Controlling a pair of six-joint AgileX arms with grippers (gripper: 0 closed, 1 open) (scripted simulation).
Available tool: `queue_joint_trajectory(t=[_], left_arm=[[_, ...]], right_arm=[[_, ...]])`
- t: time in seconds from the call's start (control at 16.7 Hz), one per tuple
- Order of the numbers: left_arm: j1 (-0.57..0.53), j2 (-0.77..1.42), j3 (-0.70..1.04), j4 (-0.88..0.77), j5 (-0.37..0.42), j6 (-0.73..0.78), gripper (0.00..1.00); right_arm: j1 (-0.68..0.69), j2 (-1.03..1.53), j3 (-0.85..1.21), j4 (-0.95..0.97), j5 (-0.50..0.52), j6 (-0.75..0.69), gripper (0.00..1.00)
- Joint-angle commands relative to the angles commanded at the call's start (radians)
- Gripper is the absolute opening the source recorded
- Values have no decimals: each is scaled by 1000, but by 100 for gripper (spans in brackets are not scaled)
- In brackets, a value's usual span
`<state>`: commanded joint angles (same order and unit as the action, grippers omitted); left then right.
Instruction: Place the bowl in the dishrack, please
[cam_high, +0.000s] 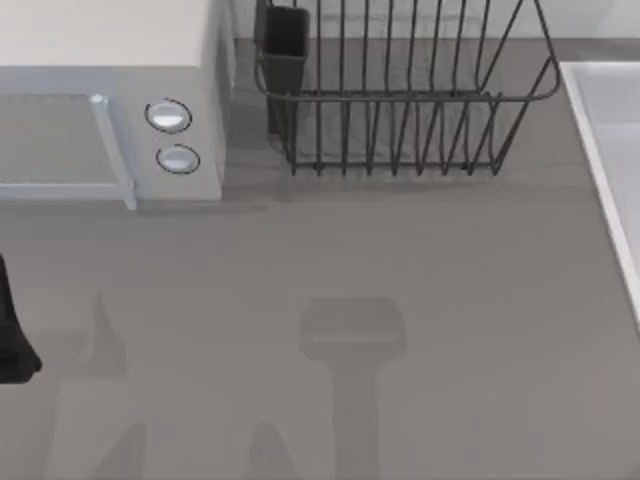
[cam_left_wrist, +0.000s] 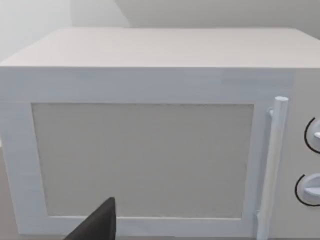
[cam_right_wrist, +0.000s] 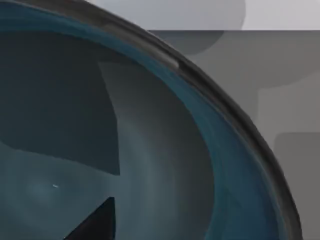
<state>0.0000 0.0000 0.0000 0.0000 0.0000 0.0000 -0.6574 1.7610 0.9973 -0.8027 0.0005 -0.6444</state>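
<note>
Bowl (cam_right_wrist: 165, 165): right up against the right claw (cam_right_wrist: 95, 225), blue inside turned towards it, dark rim curving past with grey table (cam_right_wrist: 295, 115) beyond.
Bowl's place from the dishrack: cannot be told from the right wrist view; no wire seen beyond the rim.
Right claw: so near the bowl that a hold seems likely, yet how far open cannot be told.
Dishrack (cam_high: 400, 95): at the far edge of the table in the top view, tines upright, dark cup (cam_high: 283, 50) at its left side, slots bare.
Key relation: round bowl, so no long axis to line up; as a judgement, tilt matters instead, rim edge-on to drop between two tines of the dishrack.
Nearer arm: right one, judged from the bowl sitting at its claw.
Step in hand: probably carrying towards the dishrack, placing not yet done.
Microwave (cam_high: 110, 110): just left of the dishrack, door closed.
Left claw (cam_left_wrist: 97, 225): low in front of the microwave door, parked well left of the dishrack; opening cannot be told.
Pale slab (cam_high: 610, 130): right of the dishrack.
</note>
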Motion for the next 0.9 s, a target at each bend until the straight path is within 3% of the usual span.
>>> queue_joint_trajectory(t=[0.3, 0.9], left_arm=[[0, 0, 0, 0, 0, 0, 100], [0, 0, 0, 0, 0, 0, 100]], right_arm=[[0, 7, -13, 16, 0, 0, 100], [0, 7, -13, 16, 0, 0, 25]])
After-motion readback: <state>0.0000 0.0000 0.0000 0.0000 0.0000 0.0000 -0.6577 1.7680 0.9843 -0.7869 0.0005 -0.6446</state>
